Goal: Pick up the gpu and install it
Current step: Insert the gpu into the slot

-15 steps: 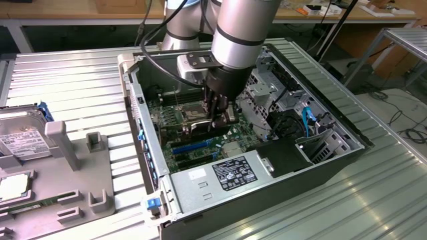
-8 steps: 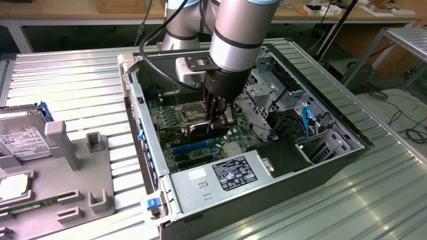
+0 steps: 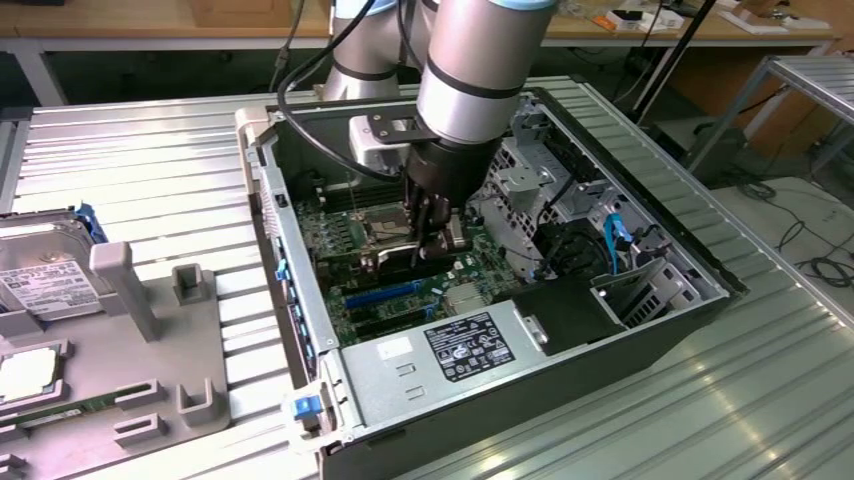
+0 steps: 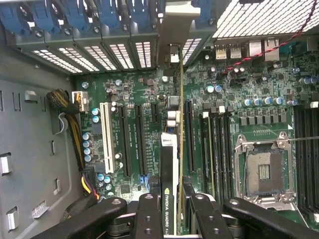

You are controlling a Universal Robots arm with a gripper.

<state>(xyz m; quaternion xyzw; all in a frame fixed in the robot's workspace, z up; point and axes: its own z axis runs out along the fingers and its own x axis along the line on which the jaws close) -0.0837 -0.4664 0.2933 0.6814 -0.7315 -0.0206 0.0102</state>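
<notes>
The arm reaches down into the open computer case (image 3: 400,400), and its gripper (image 3: 437,240) sits low over the green motherboard (image 3: 400,275). The jaws are partly closed, clamped on the top edge of the gpu (image 4: 170,164), which stands on edge between the two black fingers (image 4: 149,214). Seen from the wrist, the card is a thin upright strip with a printed label near the fingers, running away toward the slotted back wall of the case, where its silver bracket (image 4: 175,25) stands among the blue slot clips (image 4: 107,15). Whether the card's lower edge is seated in a slot or just above the motherboard, I cannot tell.

To one side of the card lie long black slots and a white slot (image 4: 105,137); to the other, the memory slots and the bare processor socket (image 4: 264,172).

Outside the case, toward the exterior view's left, a grey holder tray (image 3: 160,350) rests on the ribbed metal table (image 3: 147,170), with a hard drive (image 3: 40,265) standing at its far end.
</notes>
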